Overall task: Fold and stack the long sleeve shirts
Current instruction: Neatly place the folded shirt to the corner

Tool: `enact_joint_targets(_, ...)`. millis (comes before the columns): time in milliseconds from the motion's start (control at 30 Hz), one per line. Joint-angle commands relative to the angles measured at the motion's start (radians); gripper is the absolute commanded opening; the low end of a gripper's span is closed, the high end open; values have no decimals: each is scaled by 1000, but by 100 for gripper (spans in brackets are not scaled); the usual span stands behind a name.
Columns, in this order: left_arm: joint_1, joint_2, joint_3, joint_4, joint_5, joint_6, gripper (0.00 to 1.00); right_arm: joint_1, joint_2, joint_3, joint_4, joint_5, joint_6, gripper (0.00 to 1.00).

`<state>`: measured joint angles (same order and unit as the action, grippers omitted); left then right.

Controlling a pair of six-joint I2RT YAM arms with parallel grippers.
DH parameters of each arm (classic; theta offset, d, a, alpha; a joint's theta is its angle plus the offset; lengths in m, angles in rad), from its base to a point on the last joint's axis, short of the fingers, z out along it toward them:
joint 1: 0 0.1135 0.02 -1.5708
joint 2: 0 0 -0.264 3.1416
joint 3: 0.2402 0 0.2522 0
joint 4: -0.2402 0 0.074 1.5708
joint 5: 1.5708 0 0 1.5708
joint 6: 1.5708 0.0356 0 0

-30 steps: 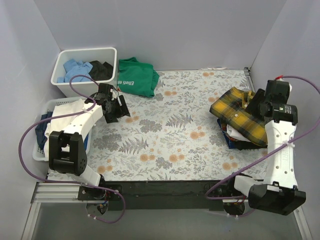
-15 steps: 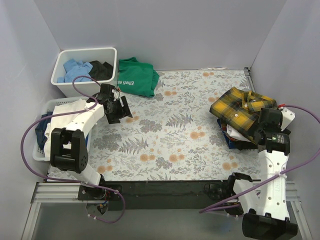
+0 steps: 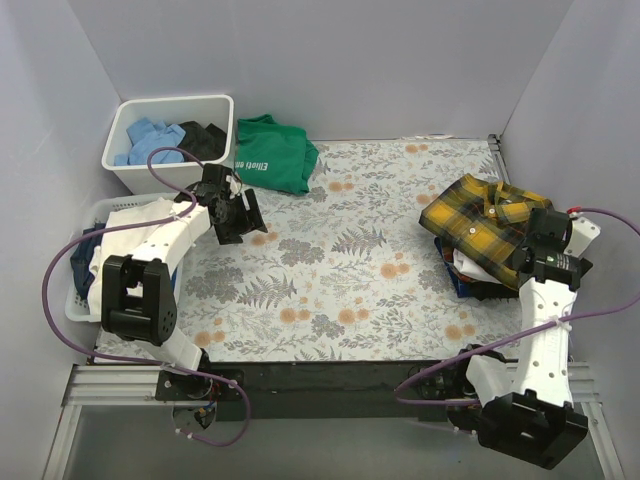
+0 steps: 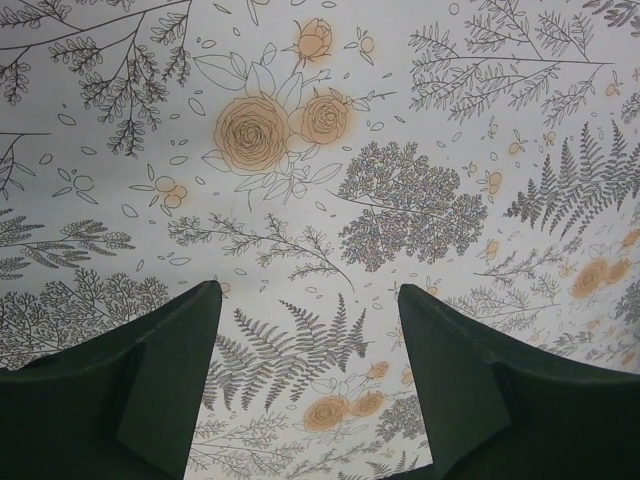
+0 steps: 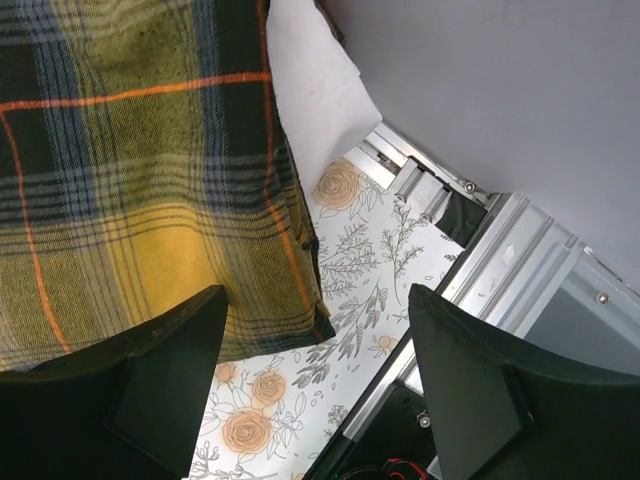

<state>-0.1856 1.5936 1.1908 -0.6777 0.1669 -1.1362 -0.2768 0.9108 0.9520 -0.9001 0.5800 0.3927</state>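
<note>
The yellow-and-black plaid shirt (image 3: 480,225) lies folded on top of a pile of clothes at the table's right side. In the right wrist view it (image 5: 130,170) fills the upper left, with white cloth (image 5: 310,90) showing past its edge. My right gripper (image 3: 528,262) hangs over the pile's right edge, open and empty (image 5: 315,340), touching nothing. A white garment (image 3: 130,225) lies in the basket at the left; I cannot tell if it is a shirt. My left gripper (image 3: 240,222) is open and empty above the bare floral tabletop (image 4: 305,350).
A green T-shirt (image 3: 272,152) lies at the back beside a white bin (image 3: 175,101) holding blue and black clothes. A white basket (image 3: 85,300) stands at the left edge. The table's metal frame (image 5: 480,270) and the side wall are close to my right gripper.
My right arm has pulled back from over the plaid shirt to the pile's right edge, nearer the front. The plaid shirt stays on the pile. My left arm has barely moved.
</note>
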Motion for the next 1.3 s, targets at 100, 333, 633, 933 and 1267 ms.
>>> enact_joint_targets(100,-6,11,56,-20,-4,16,71,-36,10,-61,140,-170,-69,78)
enact_joint_targets(333,-11,22,73,-25,-9,16,71,-67,77,-93,242,-256,-89,62)
enact_joint_targets(633,-12,22,81,-29,-23,21,72,-96,83,-58,242,-217,-72,1)
enact_joint_targets(933,-12,29,85,-33,-23,23,73,-94,69,111,139,-54,-48,1)
enact_joint_targets(1267,-14,19,82,-39,-29,24,73,-96,128,80,128,115,-40,1)
